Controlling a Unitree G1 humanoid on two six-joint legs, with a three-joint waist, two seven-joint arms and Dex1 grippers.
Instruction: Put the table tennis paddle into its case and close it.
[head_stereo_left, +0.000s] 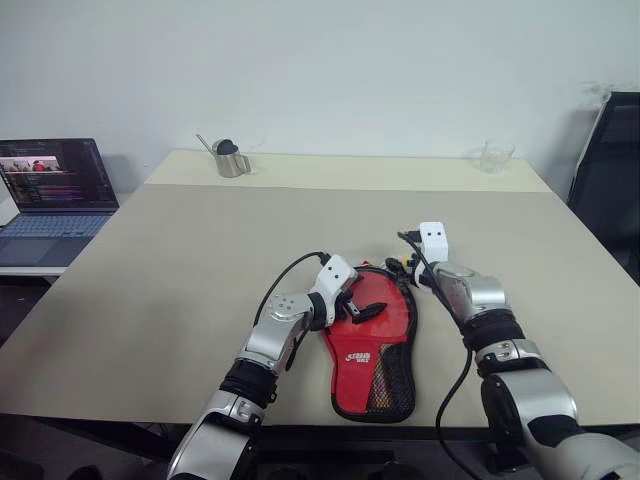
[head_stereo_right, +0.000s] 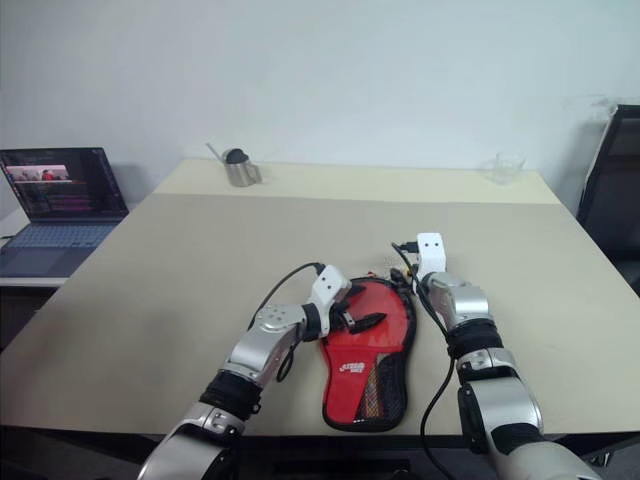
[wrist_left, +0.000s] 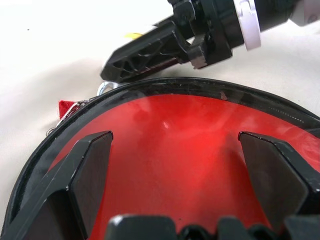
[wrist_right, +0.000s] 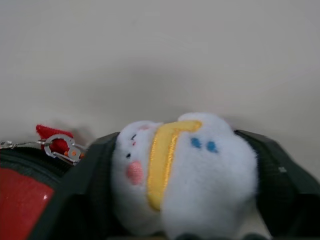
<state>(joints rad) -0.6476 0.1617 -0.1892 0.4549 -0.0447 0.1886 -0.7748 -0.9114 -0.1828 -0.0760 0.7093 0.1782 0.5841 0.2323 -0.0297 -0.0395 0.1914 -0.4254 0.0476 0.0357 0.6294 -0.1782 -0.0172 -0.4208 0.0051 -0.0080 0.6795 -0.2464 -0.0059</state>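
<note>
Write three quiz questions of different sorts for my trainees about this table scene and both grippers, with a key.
1. True or false: the case lies on the table.
2. What sits between the right gripper's fingers? A) white plush charm B) metal cup C) laptop
3. What does the left gripper hover over?

Key: 1. true. 2. A, the white plush charm. 3. the case's red face, jaws open.

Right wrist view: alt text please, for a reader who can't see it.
A small white plush charm with a yellow stripe sits between the right gripper fingers, over the beige table. Beside it are a metal clasp and the red case's edge.
</note>
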